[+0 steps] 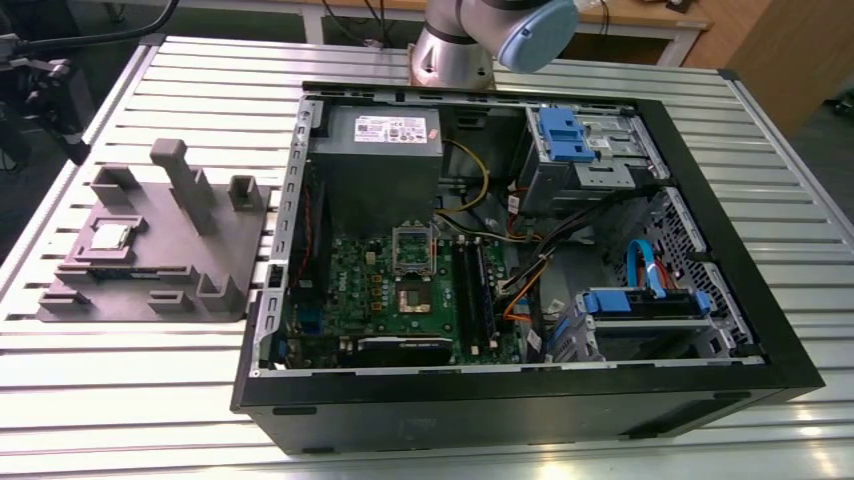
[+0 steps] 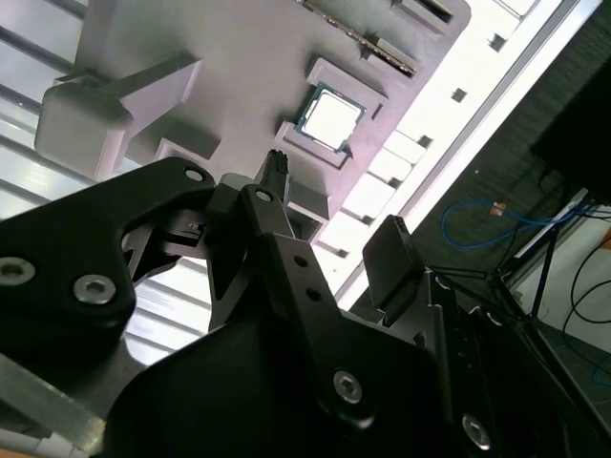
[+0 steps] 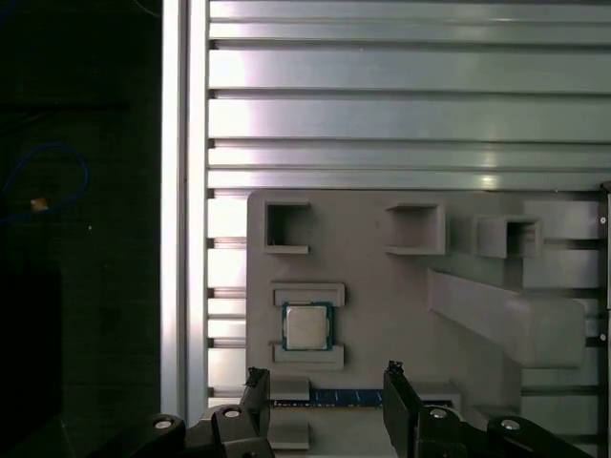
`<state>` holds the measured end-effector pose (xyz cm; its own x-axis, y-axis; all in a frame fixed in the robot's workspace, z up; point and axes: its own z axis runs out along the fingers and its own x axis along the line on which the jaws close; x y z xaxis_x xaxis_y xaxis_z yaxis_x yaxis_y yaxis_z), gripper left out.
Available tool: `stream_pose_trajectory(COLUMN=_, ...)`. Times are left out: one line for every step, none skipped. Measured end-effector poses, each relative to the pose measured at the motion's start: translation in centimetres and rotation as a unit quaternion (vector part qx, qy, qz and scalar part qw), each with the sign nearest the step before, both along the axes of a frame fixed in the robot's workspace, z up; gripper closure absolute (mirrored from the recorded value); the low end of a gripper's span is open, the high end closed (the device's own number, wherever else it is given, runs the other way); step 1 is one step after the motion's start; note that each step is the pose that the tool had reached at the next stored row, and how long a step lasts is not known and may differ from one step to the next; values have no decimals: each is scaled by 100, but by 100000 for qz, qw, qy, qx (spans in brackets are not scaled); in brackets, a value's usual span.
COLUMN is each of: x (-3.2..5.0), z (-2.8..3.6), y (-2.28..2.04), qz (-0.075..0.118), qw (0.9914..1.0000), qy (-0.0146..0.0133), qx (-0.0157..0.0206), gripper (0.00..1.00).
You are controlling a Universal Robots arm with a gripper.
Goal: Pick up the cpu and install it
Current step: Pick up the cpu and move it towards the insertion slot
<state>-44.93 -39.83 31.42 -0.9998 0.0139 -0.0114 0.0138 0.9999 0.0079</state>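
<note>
The cpu (image 1: 107, 236) lies flat in a square recess of the grey fixture (image 1: 200, 250) at the exterior view's left, beside the open computer case. It is a small silvery square chip with a greenish edge, seen in both wrist views (image 3: 307, 326) (image 2: 331, 118). My gripper (image 3: 325, 382) hangs above the fixture, a little off the chip, open with nothing between its black fingers (image 3: 394, 377). In the second wrist view the gripper (image 2: 334, 205) also stands apart from the chip. Inside the case, the motherboard's socket (image 1: 412, 292) lies uncovered below its raised silver bracket (image 1: 414, 245).
The fixture carries tall grey posts (image 1: 174, 165) and a blue memory strip (image 3: 344, 396). In the case sit a grey power supply (image 1: 380, 135), blue drive cages (image 1: 567, 135), and loose cables (image 1: 534, 270). The slatted metal table (image 1: 134, 400) ends in a dark drop (image 3: 86, 239).
</note>
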Motion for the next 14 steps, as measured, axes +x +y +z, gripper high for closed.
stream_pose_trajectory(x=0, z=-6, y=0, qz=1, qw=100000, qy=-3, qx=1, gripper=41)
stream_pose_trajectory(x=0, z=-12, y=0, qz=1, qw=100000, qy=0, qx=0, gripper=41)
stream_pose_trajectory(x=0, z=-17, y=0, qz=1, qw=100000, qy=4, qx=-1, gripper=41)
stream_pose_trajectory(x=0, z=-23, y=0, qz=1, qw=100000, qy=-1, qx=-1, gripper=41)
stream_pose_trajectory(x=0, z=-30, y=0, qz=1, qw=100000, qy=-6, qx=3, gripper=41)
stream_pose_trajectory(x=0, z=-36, y=0, qz=5, qw=100000, qy=-4, qx=1, gripper=41)
stream_pose_trajectory(x=0, z=-42, y=0, qz=11, qw=100000, qy=1, qx=0, gripper=41)
stream_pose_trajectory(x=0, z=-49, y=0, qz=11, qw=100000, qy=-4, qx=2, gripper=41)
stream_pose_trajectory(x=0, z=-55, y=0, qz=11, qw=100000, qy=-7, qx=3, gripper=41)
stream_pose_trajectory(x=0, z=-60, y=0, qz=13, qw=100000, qy=-1, qx=1, gripper=41)
stream_pose_trajectory(x=0, z=-66, y=0, qz=13, qw=100000, qy=-1, qx=-1, gripper=41)
stream_pose_trajectory(x=0, z=-71, y=0, qz=15, qw=100000, qy=-5, qx=2, gripper=41)
stream_pose_trajectory(x=0, z=-76, y=0, qz=19, qw=100000, qy=-3, qx=1, gripper=41)
stream_pose_trajectory(x=0, z=-81, y=0, qz=18, qw=100000, qy=-1, qx=0, gripper=41)
